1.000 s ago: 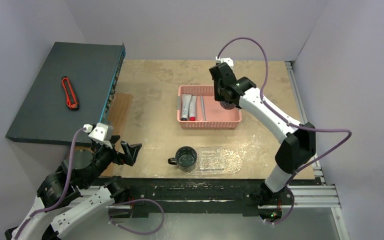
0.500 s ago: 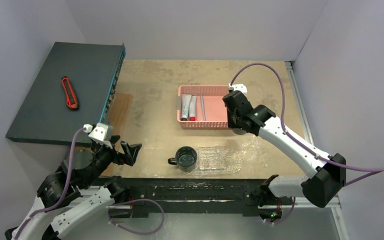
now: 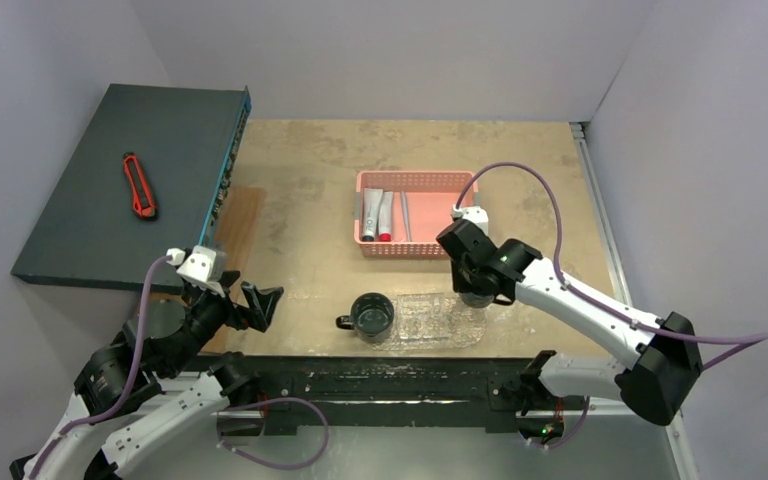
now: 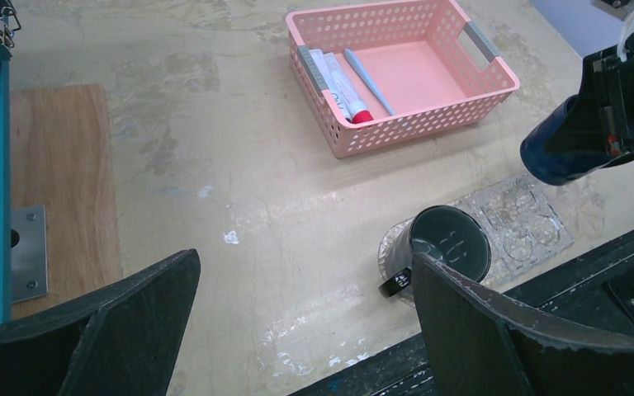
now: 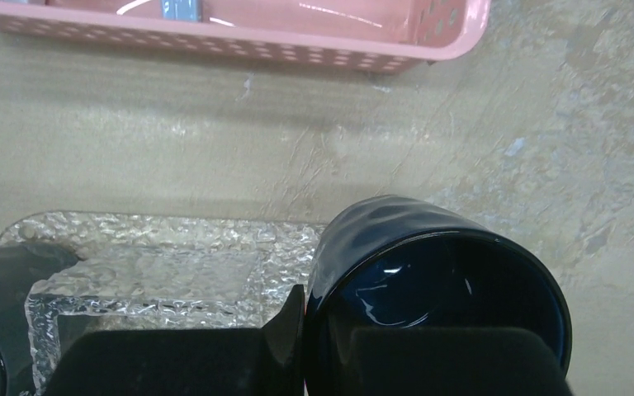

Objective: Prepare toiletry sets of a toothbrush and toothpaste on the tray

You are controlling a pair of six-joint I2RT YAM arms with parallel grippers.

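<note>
Dark green mug (image 5: 7, 276), only an edge in right wrist view

Soft overhead light falling evenly on bench (image 3: 310, 190); shadows lying faint. Glare glinting on tray (image 5: 173, 247), lower left of right wrist view; left claw (image 4: 305, 260) showing dark.

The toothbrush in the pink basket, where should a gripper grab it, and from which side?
Probably best to take the toothbrush mid-length from straight above, closing across its slim shaft. It lies flat on the basket floor, so the walls block any side approach, and the tubes lie close beside it.
</note>
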